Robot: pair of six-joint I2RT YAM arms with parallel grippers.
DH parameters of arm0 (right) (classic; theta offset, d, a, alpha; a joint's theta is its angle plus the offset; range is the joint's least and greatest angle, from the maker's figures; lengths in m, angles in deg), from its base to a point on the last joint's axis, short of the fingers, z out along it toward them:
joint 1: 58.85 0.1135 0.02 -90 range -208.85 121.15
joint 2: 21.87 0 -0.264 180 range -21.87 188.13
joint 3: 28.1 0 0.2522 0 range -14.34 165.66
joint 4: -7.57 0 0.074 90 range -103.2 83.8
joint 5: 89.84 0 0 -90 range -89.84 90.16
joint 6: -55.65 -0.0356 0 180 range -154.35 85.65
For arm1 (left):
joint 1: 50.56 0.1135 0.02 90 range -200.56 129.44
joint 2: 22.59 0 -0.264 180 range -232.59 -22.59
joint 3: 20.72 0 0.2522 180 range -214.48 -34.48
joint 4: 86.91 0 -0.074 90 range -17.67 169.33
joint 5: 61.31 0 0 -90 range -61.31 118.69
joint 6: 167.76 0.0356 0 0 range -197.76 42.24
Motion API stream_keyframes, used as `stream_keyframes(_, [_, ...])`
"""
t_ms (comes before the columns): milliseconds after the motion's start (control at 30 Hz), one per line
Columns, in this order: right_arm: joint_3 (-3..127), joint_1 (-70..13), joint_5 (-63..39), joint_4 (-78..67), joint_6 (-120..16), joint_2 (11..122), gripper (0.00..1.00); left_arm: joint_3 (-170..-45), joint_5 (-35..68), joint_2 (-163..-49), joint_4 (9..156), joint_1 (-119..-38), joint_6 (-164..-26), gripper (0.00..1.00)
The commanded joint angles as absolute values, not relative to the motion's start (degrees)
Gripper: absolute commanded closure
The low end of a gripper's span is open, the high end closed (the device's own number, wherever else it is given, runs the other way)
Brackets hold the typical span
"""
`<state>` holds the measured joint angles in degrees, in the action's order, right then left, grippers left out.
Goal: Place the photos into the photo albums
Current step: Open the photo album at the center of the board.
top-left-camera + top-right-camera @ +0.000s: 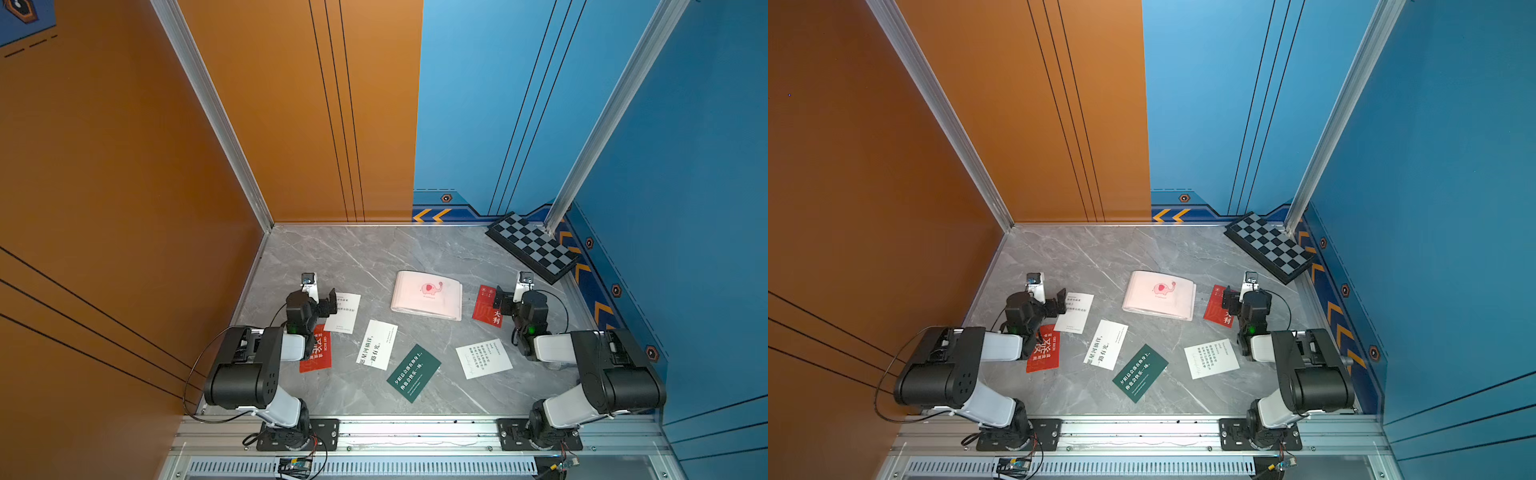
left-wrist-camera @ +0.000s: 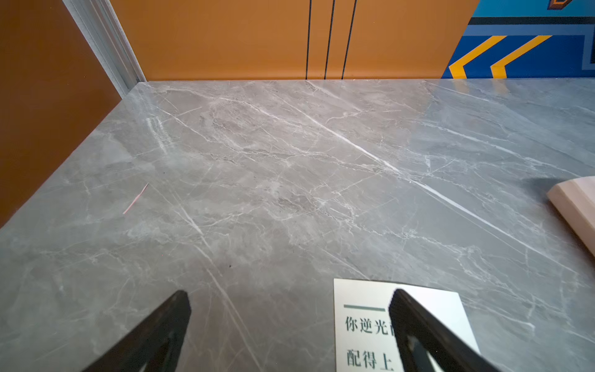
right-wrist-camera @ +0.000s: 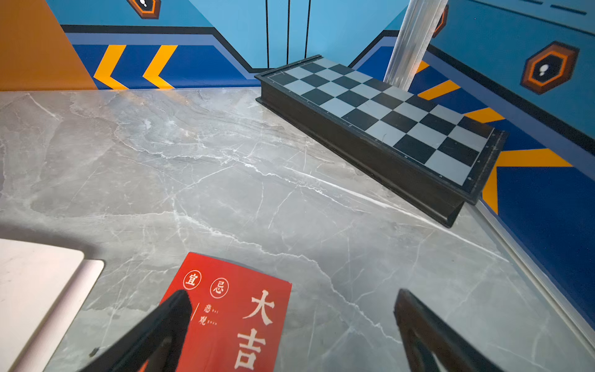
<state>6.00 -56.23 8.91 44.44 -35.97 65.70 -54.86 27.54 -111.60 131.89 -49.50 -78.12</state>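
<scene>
Top views both show a grey marbled surface [image 1: 353,257] boxed in by an orange wall [image 1: 124,166] at the left of the frame and a blue wall [image 1: 685,166] at the right. A checkered board [image 1: 532,245] sits at the surface's upper right corner. The photo album [image 1: 428,297] lies closed at mid-frame with its elephant cover up.

The photos are spread loose around it:
- A left white card [image 1: 344,312] and a left red card [image 1: 318,353] lie beside the left arm.
- A middle white card [image 1: 377,344] and a green card [image 1: 413,372] lie below the album.
- A right white card [image 1: 483,358] lies at lower right.
- A right red card [image 1: 486,305] lies just right of the album.

The left hand [image 2: 289,296] and the right hand [image 3: 291,294] are both spread wide and hold nothing.
</scene>
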Motion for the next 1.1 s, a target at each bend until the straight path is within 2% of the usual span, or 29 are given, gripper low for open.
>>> stream_keyframes(0, [7.01, -56.47, 8.15, 45.48, -37.16, 66.57, 0.0, -56.06, 27.5, -112.33, 132.79, -49.88, -77.27, 0.01])
stream_keyframes(1067, [6.84, -56.21, 8.74, 45.75, -37.07, 66.46, 0.0, -56.02, 27.63, -112.33, 132.86, -49.86, -77.29, 0.01])
